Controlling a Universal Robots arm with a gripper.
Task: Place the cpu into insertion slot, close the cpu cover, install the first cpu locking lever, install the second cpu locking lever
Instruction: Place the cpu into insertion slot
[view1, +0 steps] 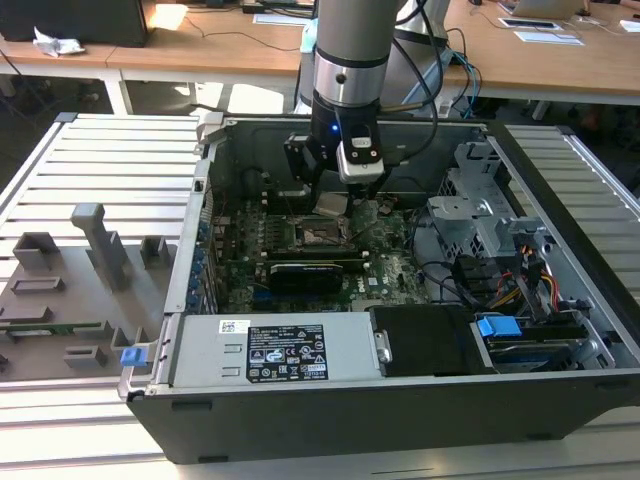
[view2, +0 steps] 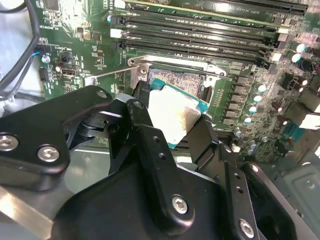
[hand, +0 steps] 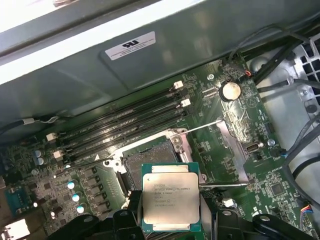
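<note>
My gripper (view1: 333, 203) hangs inside the open computer case, shut on the cpu (view1: 331, 205) by two opposite edges. In both wrist views the cpu (hand: 170, 196) (view2: 172, 112) is a small silver-topped square with a green rim, held between black fingers (view2: 202, 136) a little above the motherboard. The insertion slot (hand: 148, 162) (view2: 181, 81) lies uncovered just beyond the chip, its dark pin field showing inside a silver rim. Beside it the cpu cover (hand: 233, 150) stands swung up. Two thin wire levers (hand: 202, 127) (hand: 223, 185) stick out, released.
Long black memory slots (hand: 125, 117) run past the socket's far side. A coin battery (hand: 231, 90) and black cables (hand: 295, 150) lie beyond the cover. In the exterior view a black heatsink bar (view1: 305, 272), power supply (view1: 270, 350) and drive cage (view1: 480, 205) surround the board.
</note>
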